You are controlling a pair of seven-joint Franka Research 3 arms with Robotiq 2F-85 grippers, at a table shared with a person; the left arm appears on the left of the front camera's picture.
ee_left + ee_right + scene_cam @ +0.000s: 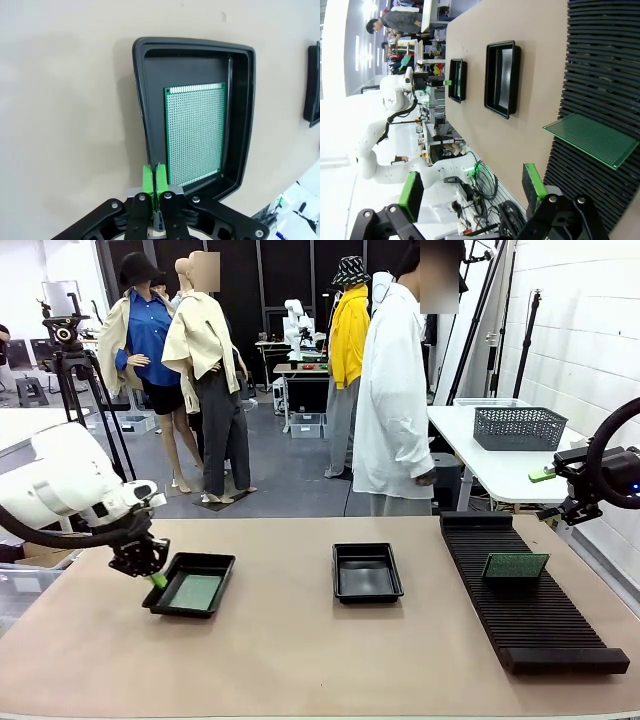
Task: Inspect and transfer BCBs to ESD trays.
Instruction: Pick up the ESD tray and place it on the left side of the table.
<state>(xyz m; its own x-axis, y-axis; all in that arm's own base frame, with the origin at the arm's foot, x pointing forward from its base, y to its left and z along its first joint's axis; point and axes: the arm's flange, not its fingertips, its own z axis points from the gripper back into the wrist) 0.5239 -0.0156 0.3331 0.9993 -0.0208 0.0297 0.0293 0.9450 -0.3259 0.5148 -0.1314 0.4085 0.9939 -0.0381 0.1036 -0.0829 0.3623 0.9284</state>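
One green BCB [195,591] [195,132] lies flat in the left ESD tray [160,602] [192,45] [457,80]. My left gripper [155,578] [155,179] hangs over that tray's left rim, its green pads pressed together with the rim between them. The second ESD tray [367,592] [492,75] sits empty at mid-table. Another BCB [515,565] [592,140] stands tilted in the slotted black rack [530,625] [605,60]. High at the table's right edge, my right gripper [548,495] [472,190] is open and empty, looking across at the rack.
A person in a white coat [395,390] stands at the far side, hands down. A grey basket [520,427] rests on a white side table [470,455] behind the rack. Bare tabletop [300,660] stretches along the front.
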